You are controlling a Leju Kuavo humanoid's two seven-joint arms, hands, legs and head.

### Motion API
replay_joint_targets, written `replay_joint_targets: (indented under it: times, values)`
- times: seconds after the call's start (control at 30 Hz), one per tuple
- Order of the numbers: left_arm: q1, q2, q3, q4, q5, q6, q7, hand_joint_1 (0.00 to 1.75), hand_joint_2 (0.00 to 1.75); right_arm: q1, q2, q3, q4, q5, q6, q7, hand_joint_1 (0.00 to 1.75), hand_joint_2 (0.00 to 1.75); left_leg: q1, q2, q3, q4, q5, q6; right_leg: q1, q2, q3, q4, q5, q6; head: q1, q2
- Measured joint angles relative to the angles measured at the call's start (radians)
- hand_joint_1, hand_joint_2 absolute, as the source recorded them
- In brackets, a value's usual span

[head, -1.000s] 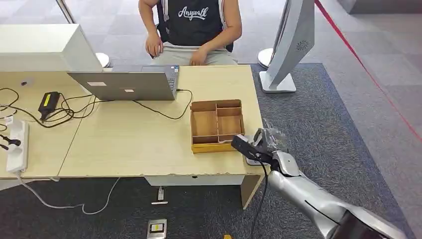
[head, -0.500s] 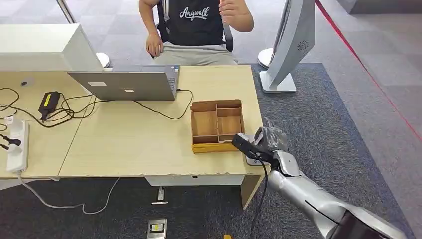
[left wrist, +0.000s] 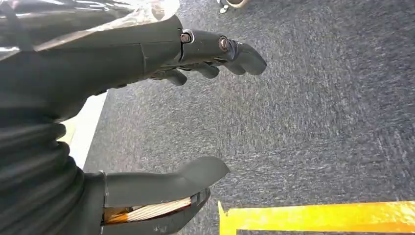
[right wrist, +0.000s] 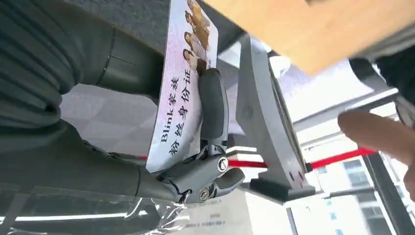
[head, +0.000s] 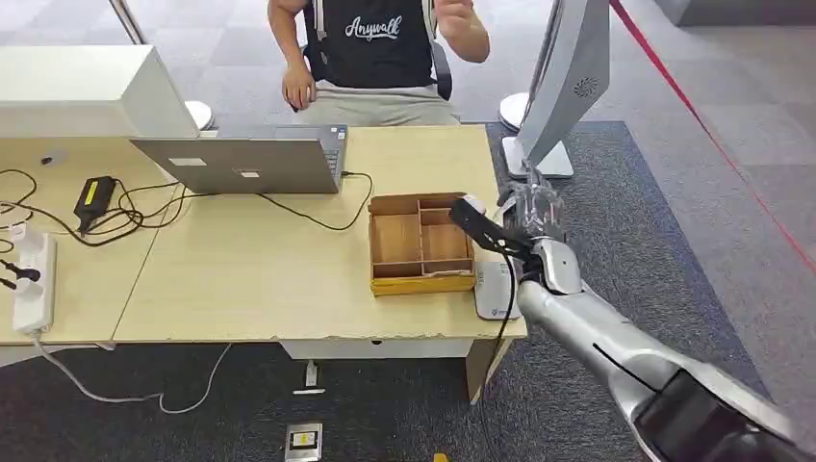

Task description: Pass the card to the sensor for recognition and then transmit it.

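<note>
Setting: light wooden table (head: 250, 279) on grey carpet, seen from the head view looking down; seated person (head: 375, 48) on the far side, one hand raised near the chest.
Right hand: right hand (head: 527, 217) raised above the table's right edge, just beside the wooden tray, at the end of a silver arm reaching in from the lower right.
Right hand's fingers: closed around the card (right wrist: 183, 88), thumb pressed across its printed face and the other fingers curled behind, as the right wrist view shows; a firm pinch, likely so the card stays flat and readable.
Card: pale, printed with Chinese characters, the word Blink and small portraits; held in the air, touching neither table nor sensor.
Sensor: flat pale grey pad, the sensor (head: 497, 289), lying at the table's near right corner, just below and in front of the raised hand; placed within easy reach of that arm.
Tray: wooden tray (head: 420, 243) with several compartments, just beside the sensor; contents too unclear to name.
Left hand: left hand (left wrist: 147, 122) hanging over the carpet in the left wrist view, fingers apart, holding nothing.
Other things: open laptop (head: 241, 162) with a black cable, power strip (head: 29, 284) and charger on the left, a tall white stand (head: 563, 87) on the floor beyond the table.
Stage, as a judgement: card lifted clear of the pad and nearer the person, so probably between recognition and handing over.
Risk, as a judgement: thin card could slip or tilt in the pinch.
</note>
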Motion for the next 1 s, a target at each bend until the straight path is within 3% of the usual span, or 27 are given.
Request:
replay_joint_targets:
  times: [0.3, 0.7, 1.0]
  values:
    - [0.003, -0.001, -0.048, 0.0, 0.0, -0.017, -0.009, 0.0, 1.75, -0.091, -0.055, -0.056, -0.12, 0.093, 0.045, 0.1, 1.75, 1.75, 0.0, 0.0, -0.001, 0.0, 0.0, 0.0, 0.0, 0.0, -0.001, 0.0, 0.0, 0.0, 0.0, 0.0]
    - [0.003, -0.004, -0.08, 0.0, 0.0, -0.019, -0.011, 0.0, 1.75, -0.101, -0.078, -0.084, -0.192, 0.11, 0.05, 0.109, 1.75, 1.75, 0.0, 0.0, -0.001, 0.0, 0.0, 0.0, 0.0, 0.0, -0.001, 0.0, 0.0, 0.0, 0.0, 0.0]
    - [0.001, -0.009, -0.12, -0.002, 0.0, -0.034, 0.001, 0.0, 1.75, -0.139, -0.035, -0.072, -0.202, 0.166, 0.148, 0.102, 1.75, 1.75, 0.0, 0.0, -0.002, 0.0, 0.0, 0.0, 0.0, 0.0, -0.001, 0.0, 0.0, 0.0, 0.0, 0.0]
